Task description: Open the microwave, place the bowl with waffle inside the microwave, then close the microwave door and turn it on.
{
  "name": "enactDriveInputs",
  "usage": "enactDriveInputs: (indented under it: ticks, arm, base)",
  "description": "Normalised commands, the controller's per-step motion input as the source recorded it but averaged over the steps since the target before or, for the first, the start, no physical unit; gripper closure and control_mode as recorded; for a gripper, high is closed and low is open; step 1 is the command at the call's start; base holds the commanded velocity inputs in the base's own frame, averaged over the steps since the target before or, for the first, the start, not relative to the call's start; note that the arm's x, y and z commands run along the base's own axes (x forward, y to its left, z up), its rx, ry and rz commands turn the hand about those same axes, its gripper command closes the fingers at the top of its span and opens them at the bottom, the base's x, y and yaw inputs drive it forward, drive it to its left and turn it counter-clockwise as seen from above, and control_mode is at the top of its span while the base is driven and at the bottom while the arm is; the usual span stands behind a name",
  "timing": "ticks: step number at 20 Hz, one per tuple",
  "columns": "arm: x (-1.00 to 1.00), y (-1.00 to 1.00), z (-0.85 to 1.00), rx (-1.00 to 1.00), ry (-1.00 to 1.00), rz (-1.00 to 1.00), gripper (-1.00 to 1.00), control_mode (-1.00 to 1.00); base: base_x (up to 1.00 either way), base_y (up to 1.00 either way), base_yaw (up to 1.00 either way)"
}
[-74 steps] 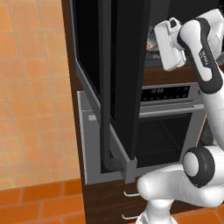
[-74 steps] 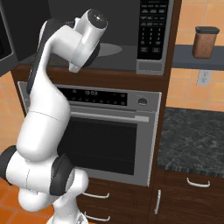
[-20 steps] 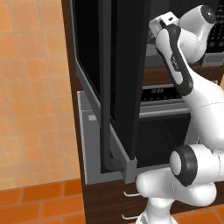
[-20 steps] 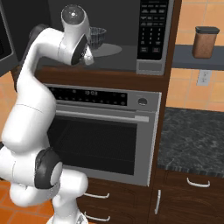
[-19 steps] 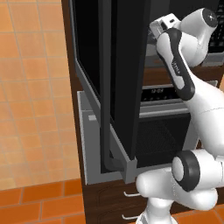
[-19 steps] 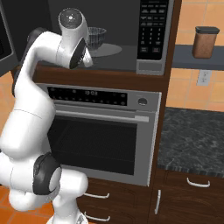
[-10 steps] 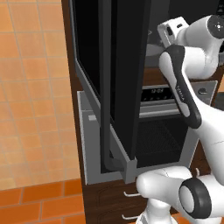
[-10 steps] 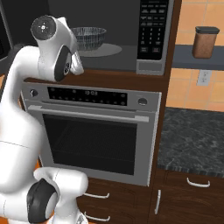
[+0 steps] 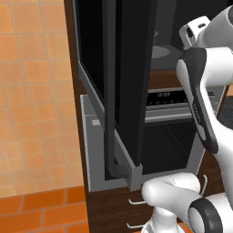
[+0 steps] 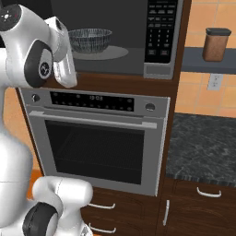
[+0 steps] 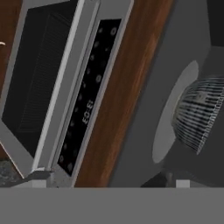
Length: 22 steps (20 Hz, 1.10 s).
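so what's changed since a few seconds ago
The arm has pulled back out of the microwave; its hand is open and empty, drawn clear of the bowl, which sits on the turntable. The microwave door stays swung open, and the oven stays shut.

The bowl (image 10: 90, 39) sits on the round plate (image 10: 113, 53) inside the microwave (image 10: 120, 62), behind the arm. The microwave door (image 9: 122, 82) stands swung out at left. The oven (image 10: 96, 138) is directly below the microwave, and a canister (image 10: 216, 44) stands on a shelf to the right.
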Motion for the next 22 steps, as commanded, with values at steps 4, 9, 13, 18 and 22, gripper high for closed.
enactDriveInputs:
  ticks: [4,9,13,18,22]
  arm:
    - [-0.62,-0.26,-0.6,-0.14,0.13,-0.14,-1.0,-1.0]
    - [-0.59,-0.32,-0.44,-0.12,0.16,-0.14,-1.0,-1.0]
    - [-0.63,-0.35,-0.29,-0.11,0.18,-0.15,-1.0,-1.0]
    - [-0.6,-0.33,-0.25,-0.1,0.17,-0.17,-1.0,-1.0]
    - [-0.39,-0.18,-0.47,-0.16,0.13,-0.17,-1.0,-1.0]
  base:
    - [0.0,0.0,0.0]
    - [0.0,0.0,0.0]
    - [0.0,0.0,0.0]
    - [0.0,0.0,0.0]
    - [0.0,0.0,0.0]
